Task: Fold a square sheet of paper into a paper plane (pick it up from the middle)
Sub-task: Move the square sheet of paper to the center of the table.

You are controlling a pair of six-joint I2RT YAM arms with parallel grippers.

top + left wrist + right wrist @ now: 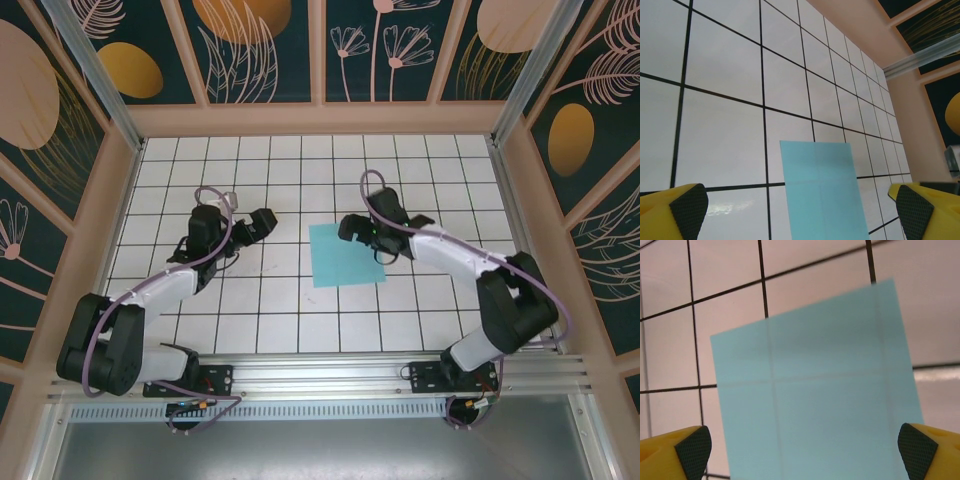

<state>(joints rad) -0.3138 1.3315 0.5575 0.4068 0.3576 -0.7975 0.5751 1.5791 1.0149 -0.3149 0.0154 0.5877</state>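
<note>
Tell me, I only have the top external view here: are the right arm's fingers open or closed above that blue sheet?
Observer: Open. On the right wrist view the right fingers stand wide, with the square sheet of paper flat between them.
Operator: Is it creased yet?
Observer: No fold shows; the tile lines show faintly through it.
Operator: And the left side?
Observer: The left fingers are wide open too, the sheet ahead between them, untouched.
</note>
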